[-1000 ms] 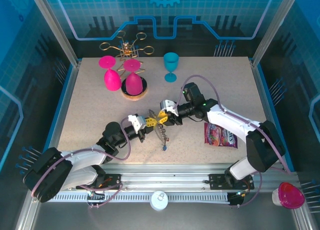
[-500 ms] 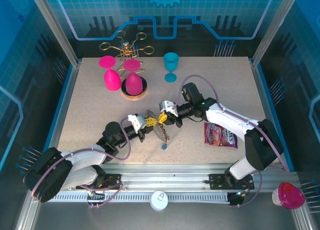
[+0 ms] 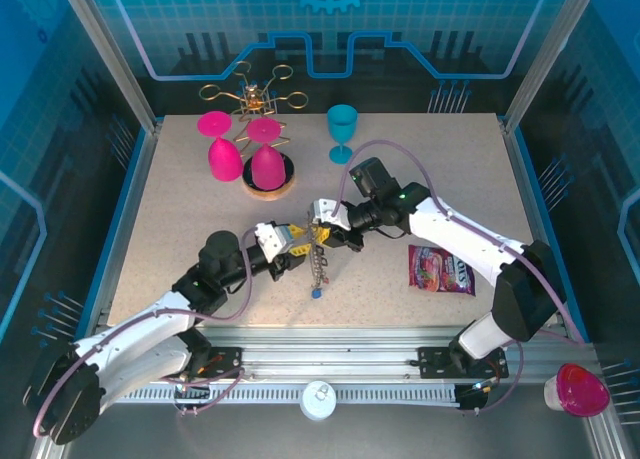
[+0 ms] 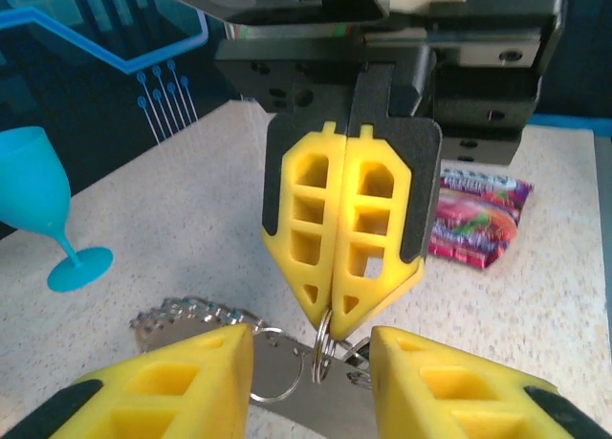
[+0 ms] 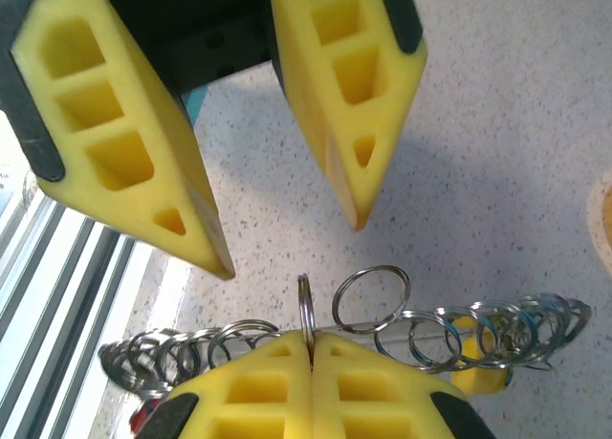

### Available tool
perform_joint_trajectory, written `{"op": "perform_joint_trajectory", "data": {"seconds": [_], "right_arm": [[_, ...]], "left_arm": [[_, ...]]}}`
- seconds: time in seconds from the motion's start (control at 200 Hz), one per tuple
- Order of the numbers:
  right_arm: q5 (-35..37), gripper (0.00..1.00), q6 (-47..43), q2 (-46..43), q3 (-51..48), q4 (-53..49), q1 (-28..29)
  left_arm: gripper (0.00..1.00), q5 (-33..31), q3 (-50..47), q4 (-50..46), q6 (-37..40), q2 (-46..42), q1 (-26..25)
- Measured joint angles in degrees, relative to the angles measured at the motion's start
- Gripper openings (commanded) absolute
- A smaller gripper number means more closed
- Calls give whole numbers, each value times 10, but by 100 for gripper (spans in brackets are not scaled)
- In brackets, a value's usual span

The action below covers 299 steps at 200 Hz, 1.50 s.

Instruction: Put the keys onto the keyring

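The keyring (image 3: pixel 320 262) hangs in the middle of the table as a string of small silvery rings (image 5: pixel 449 334), with a blue key (image 3: pixel 316 292) at its lower end. My right gripper (image 3: pixel 324 235) (image 5: pixel 309 351) is shut on one split ring (image 5: pixel 304 310) of the keyring. Directly facing it, my left gripper (image 3: pixel 290 241) (image 4: pixel 311 386) is open, its yellow fingers (image 4: pixel 163 382) standing either side of that ring (image 4: pixel 325 348) without touching it. The other keys are hard to make out among the rings.
Two pink goblets (image 3: pixel 222 149) and a wooden coaster (image 3: pixel 268 184) stand at the back left before a gold wire rack (image 3: pixel 255 94). A teal goblet (image 3: pixel 342 131) (image 4: pixel 43 205) stands at the back middle. A snack packet (image 3: pixel 438 271) (image 4: pixel 478 214) lies on the right.
My right gripper has shut on a split ring of the keyring, and my left gripper has since opened and let go. The bunch has shifted slightly left.
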Motion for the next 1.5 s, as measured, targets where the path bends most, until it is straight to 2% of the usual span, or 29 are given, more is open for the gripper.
{"op": "perform_joint_trajectory", "data": {"seconds": [0.15,0.29,0.931,1.101,1.306,1.356,1.381,1.496], "right_arm": [[33,0,-1,0,19,-26,16],[53,0,-1,0,30,-40,25],[101,0,-5,2,50,-61,58],[110,0,-5,2,54,-61,58],[111,0,-5,1,54,-61,58],[112,0,-5,-1,53,-61,58],[112,0,-5,-2,53,-61,58],[112,0,-5,-8,51,-62,58]], "left_arm": [[36,1,28,-76,26,6,0],[35,1,32,-105,33,17,0],[18,20,38,-81,26,51,3],[0,35,38,-70,12,56,4],[0,44,38,-69,12,58,8],[20,46,38,-68,12,58,8],[26,47,38,-68,13,57,8],[32,48,38,-66,13,50,11]]}}
